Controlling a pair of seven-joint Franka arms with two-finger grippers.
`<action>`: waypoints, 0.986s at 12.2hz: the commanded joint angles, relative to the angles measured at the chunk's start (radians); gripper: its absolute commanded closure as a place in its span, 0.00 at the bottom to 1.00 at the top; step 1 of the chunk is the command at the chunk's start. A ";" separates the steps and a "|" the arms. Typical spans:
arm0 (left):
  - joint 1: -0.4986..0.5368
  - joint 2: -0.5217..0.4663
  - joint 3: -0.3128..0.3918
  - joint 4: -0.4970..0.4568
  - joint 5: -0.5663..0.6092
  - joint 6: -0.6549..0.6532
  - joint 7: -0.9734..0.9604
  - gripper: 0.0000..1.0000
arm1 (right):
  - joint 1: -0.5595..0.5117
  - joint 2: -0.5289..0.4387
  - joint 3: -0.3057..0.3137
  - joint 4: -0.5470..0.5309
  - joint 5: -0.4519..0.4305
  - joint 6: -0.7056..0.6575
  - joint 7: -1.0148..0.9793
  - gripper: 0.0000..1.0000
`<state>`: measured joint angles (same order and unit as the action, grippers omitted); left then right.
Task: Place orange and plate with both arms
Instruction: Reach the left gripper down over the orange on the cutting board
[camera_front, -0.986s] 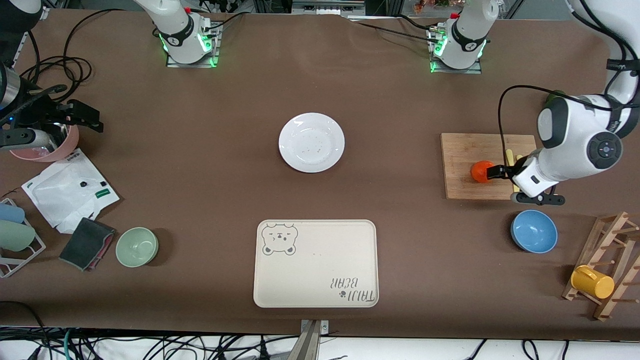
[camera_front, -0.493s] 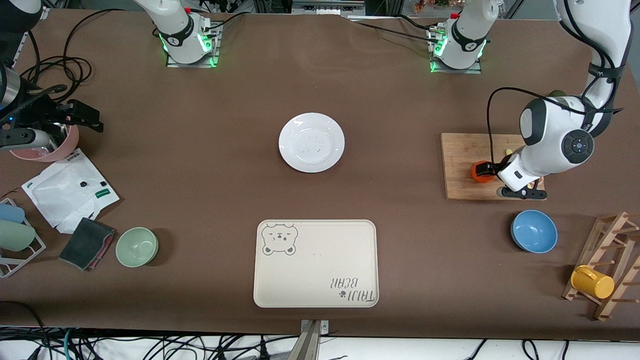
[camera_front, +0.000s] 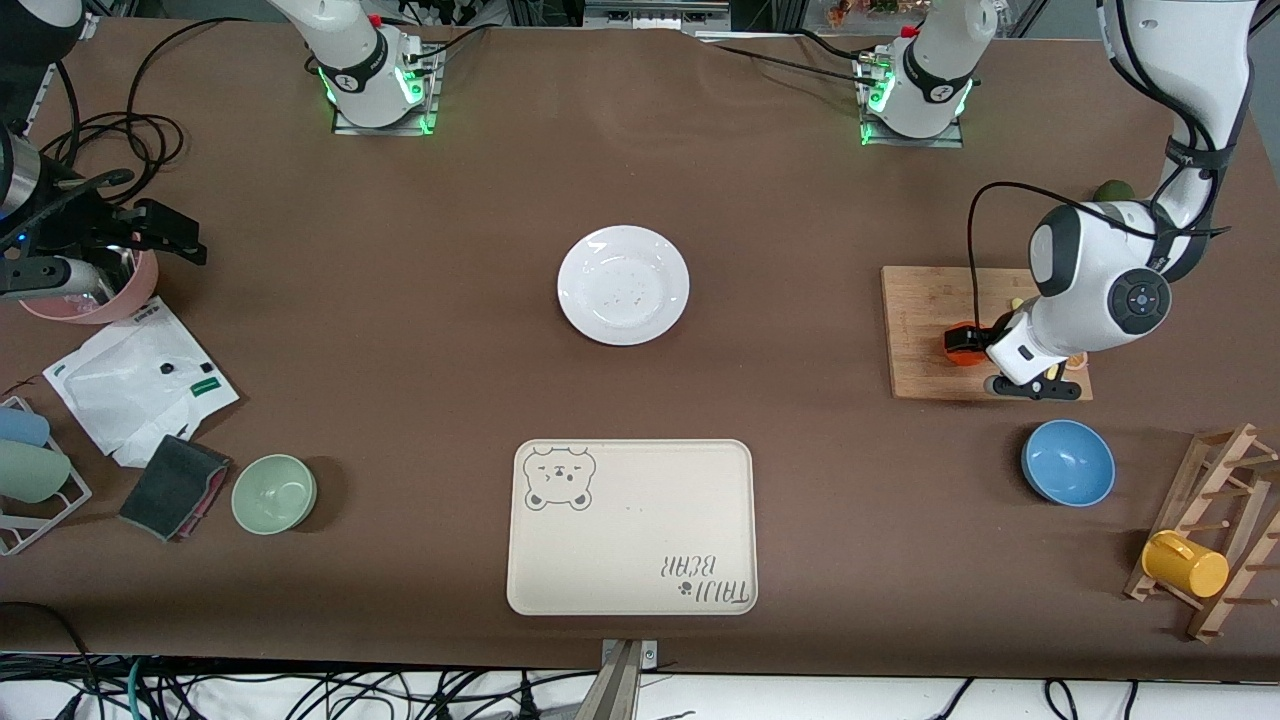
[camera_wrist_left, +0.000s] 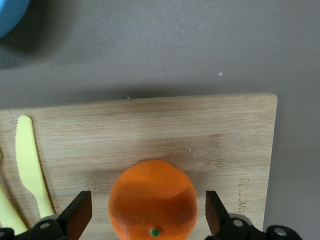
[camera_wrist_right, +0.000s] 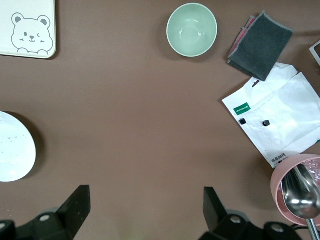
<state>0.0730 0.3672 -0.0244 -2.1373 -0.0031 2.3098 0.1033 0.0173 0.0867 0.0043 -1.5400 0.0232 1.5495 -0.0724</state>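
On the brown table, lower right of frame, we saw the left gripper (camera_wrist_left: 145, 220) wide around the orange (camera_wrist_left: 153, 199), centered and ready to close; right gripper (camera_wrist_right: 145, 212) waited open.

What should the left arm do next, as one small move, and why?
Probably close the left tool on the orange: its open fingers already stand on both sides of the fruit on the cutting board, apart from it. The right tool waits, open.
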 joint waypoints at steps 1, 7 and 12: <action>-0.004 0.007 0.001 -0.004 0.023 0.014 0.007 0.00 | -0.002 -0.012 0.000 -0.002 0.009 -0.011 0.006 0.00; 0.001 0.030 0.000 -0.004 0.021 0.014 0.015 0.00 | -0.002 -0.012 -0.001 -0.002 0.009 -0.011 0.006 0.00; 0.008 0.045 -0.002 -0.001 0.018 0.011 0.019 0.40 | -0.002 -0.010 -0.001 -0.002 0.009 -0.011 0.006 0.00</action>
<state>0.0754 0.4093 -0.0245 -2.1366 -0.0029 2.3108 0.1057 0.0173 0.0867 0.0034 -1.5400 0.0232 1.5494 -0.0724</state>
